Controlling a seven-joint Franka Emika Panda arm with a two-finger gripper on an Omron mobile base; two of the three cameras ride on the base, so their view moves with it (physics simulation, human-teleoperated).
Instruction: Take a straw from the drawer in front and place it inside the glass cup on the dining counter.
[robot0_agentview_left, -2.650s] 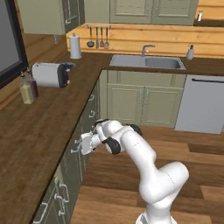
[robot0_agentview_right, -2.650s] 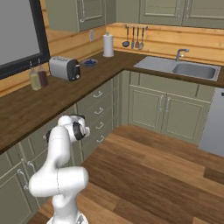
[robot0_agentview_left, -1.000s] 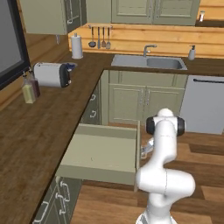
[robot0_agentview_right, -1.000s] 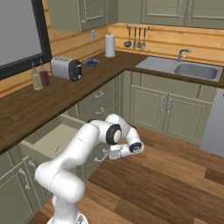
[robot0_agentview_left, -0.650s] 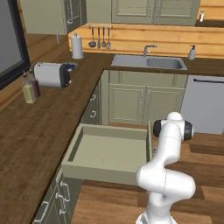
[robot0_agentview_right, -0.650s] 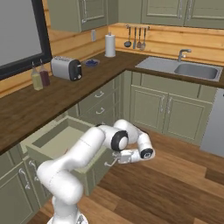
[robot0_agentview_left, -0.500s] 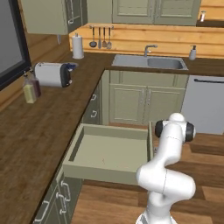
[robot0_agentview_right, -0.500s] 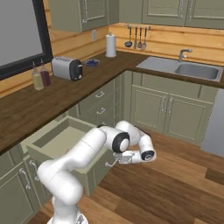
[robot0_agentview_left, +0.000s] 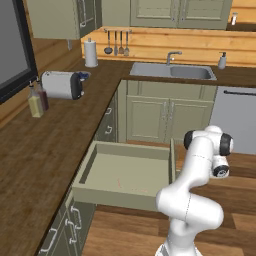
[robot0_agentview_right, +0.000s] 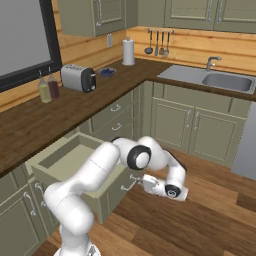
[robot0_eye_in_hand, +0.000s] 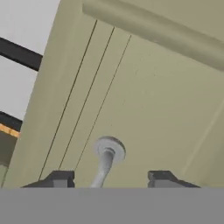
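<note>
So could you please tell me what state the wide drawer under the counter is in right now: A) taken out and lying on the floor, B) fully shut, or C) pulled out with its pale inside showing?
C: the drawer juts out from the cabinet row, its pale inside open to view from above.

Home kitchen: sink (robot0_agentview_left: 172, 71), toaster (robot0_agentview_left: 61, 84), sage cabinets (robot0_agentview_left: 167, 117), wood counter (robot0_agentview_left: 35, 145).

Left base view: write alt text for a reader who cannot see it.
A wide sage-green drawer stands pulled out from under a dark wood counter, with a thin reddish straw lying on its pale floor. The white robot arm rises at the drawer's right, and a sink sits beyond.
</note>
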